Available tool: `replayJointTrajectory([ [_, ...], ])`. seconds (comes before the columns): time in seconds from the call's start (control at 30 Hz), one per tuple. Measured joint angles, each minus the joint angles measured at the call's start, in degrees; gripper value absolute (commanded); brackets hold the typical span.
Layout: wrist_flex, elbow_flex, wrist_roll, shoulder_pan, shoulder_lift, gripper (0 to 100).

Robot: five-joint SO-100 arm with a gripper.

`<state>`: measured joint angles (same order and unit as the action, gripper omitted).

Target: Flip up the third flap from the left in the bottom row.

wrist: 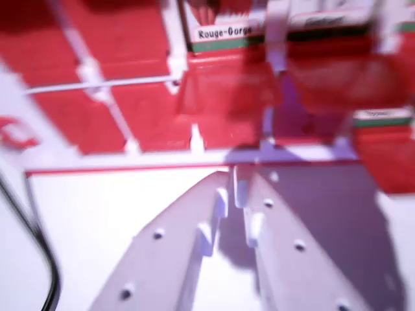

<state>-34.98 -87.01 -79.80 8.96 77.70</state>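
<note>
A red flap board (78,116) with a white frame fills the upper half of the blurred wrist view. Several flaps on the wrist view's left lie flat as red panels. A raised flap at the top carries a card labelled "Rouge-Gorge" (224,32). Below it a blurred red flap (227,91) stands tilted. Another raised flap with a green-edged label (382,118) is at the wrist view's right. My white gripper (235,178) reaches up from the bottom. Its tips meet just short of the board's near edge, with nothing between them.
The board's near edge (130,170) runs across the middle as a red line. A white tabletop (110,207) lies below it. A black cable (40,246) curves along the lower left. The gripper casts a dark shadow (337,214) at the right.
</note>
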Motion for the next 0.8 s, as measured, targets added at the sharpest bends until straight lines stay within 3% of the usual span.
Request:
replayJointTrajectory([
  [0.17, -11.4, 0.0, -4.3, -0.4, 9.1, 0],
  [0.37, -25.0, 0.0, -11.9, -3.7, 19.6, 0],
  [0.6, -26.9, 0.0, -14.2, -8.0, 30.8, 0],
  [0.67, -28.1, -0.3, -18.3, -9.0, 34.0, 0],
  [0.73, -28.6, -1.9, -24.9, -9.8, 37.0, 0],
  [0.8, -28.7, -2.0, -27.6, -10.9, 38.3, 0],
])
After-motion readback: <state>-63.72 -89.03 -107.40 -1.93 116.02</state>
